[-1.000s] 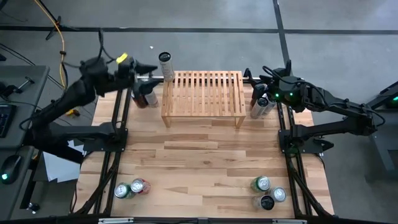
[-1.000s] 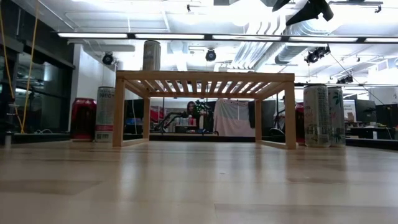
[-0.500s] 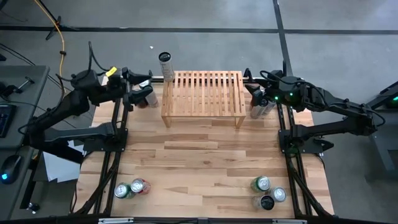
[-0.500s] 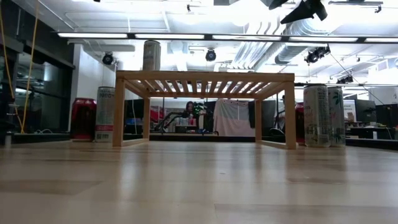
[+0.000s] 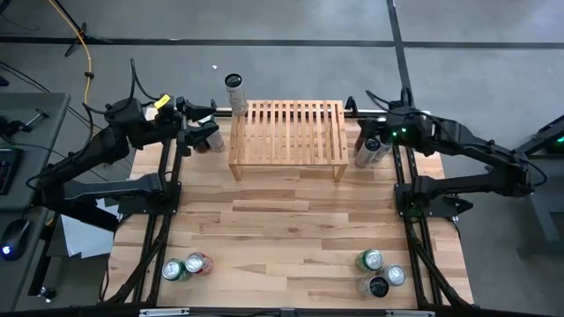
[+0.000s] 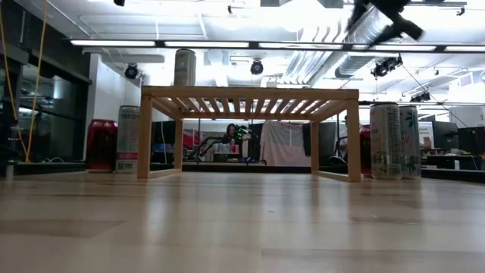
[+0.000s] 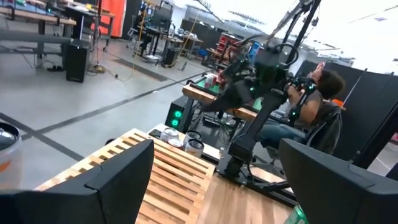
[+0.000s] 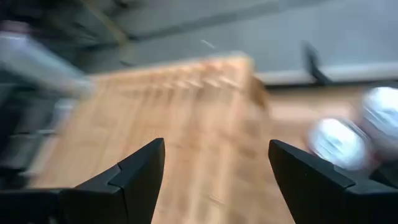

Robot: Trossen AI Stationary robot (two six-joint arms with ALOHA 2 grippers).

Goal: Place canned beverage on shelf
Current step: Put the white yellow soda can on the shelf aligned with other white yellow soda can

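Note:
The light-wood slatted shelf [image 5: 286,136] stands on its two side legs at the table's far middle. One canned beverage [image 5: 234,92] stands upright on the shelf's far left corner; it also shows in the low view [image 6: 184,67]. My left gripper [image 5: 210,119] is open and empty, left of the shelf, above the cans [image 5: 208,139] standing there. Its wrist view [image 7: 214,149] looks across the shelf [image 7: 168,180]. My right gripper [image 5: 363,121] is open and empty at the shelf's right end, above two tall cans [image 5: 370,151]. Its wrist view [image 8: 216,144] is blurred.
In the low view a red can [image 6: 101,144] and a pale can [image 6: 128,139] stand left of the shelf, and two tall cans [image 6: 394,140] stand right of it. Two cans [image 5: 185,267] and three cans [image 5: 379,271] stand near the front edge. A person [image 7: 317,93] sits beyond the table.
My left gripper has barely moved; the can stays upright on the shelf. My right gripper has come down a little, still moving, above the tall cans.

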